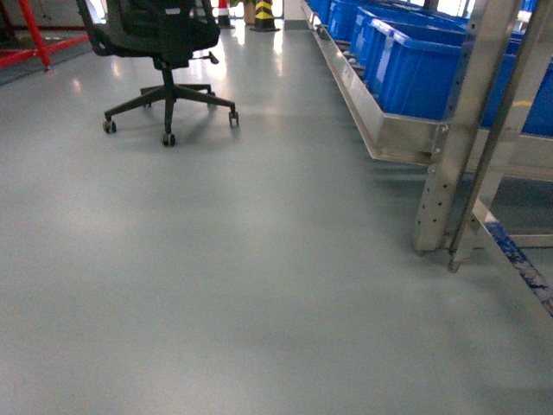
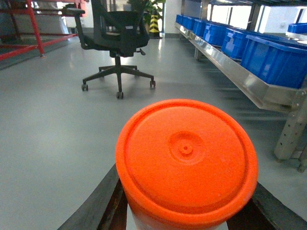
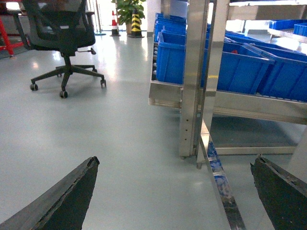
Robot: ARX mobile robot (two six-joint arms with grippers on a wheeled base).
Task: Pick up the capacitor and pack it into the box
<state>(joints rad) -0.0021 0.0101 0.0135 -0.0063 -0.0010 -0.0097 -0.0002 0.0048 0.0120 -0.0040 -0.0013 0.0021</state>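
Observation:
A cylinder with a round orange cap and a pale body, the capacitor, fills the lower middle of the left wrist view. My left gripper is shut on it, with a dark finger pressed against each side. In the right wrist view my right gripper stands open over the grey floor, nothing between its fingers. The box is out of view. Neither gripper shows in the head view.
A black wheeled office chair stands on the grey floor at the far left. A steel rack with blue plastic bins runs along the right, and its upright posts are close ahead of the right gripper. A red frame stands at the far left.

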